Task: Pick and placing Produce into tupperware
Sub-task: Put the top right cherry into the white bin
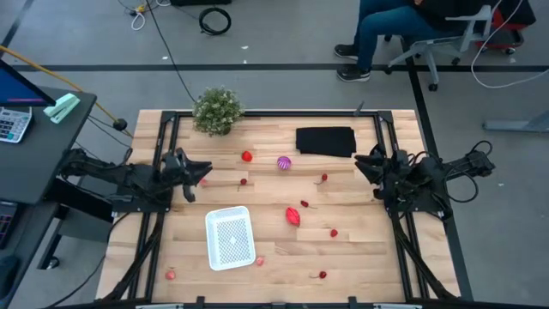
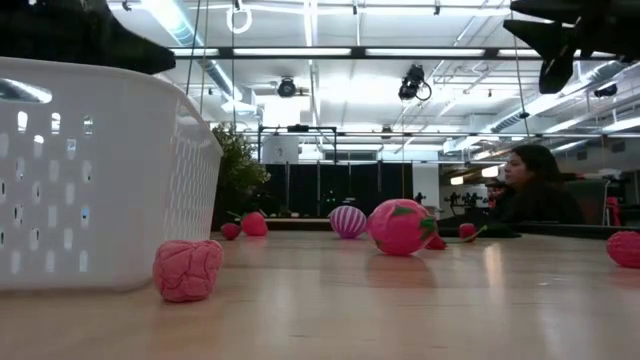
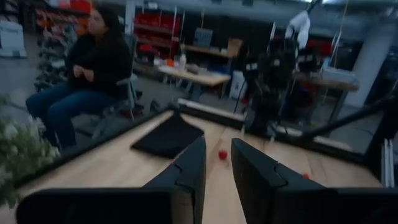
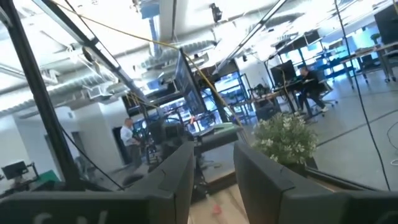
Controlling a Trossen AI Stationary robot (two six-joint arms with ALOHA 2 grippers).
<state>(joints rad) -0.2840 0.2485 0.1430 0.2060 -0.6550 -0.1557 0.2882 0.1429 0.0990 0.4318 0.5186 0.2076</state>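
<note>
The white tupperware (image 1: 231,237) rests on its base at the near middle of the table, and it fills the left of the low view (image 2: 100,180). The produce lies scattered on the table. It includes a larger red oblong (image 1: 293,215), a purple-magenta ball (image 1: 284,163), a red piece (image 1: 247,156) and several tiny red pieces such as one to the right (image 1: 334,233). A pink piece (image 2: 188,270) lies just beside the container. My left gripper (image 1: 199,174) hovers at the table's left and my right gripper (image 1: 360,165) at its right. Both are slightly open and empty.
A bushy green plant (image 1: 217,110) stands at the far edge. A flat black cloth (image 1: 326,141) lies at the far right. A desk with a calculator (image 1: 13,120) stands left of the table. A person (image 1: 395,26) sits beyond the far edge.
</note>
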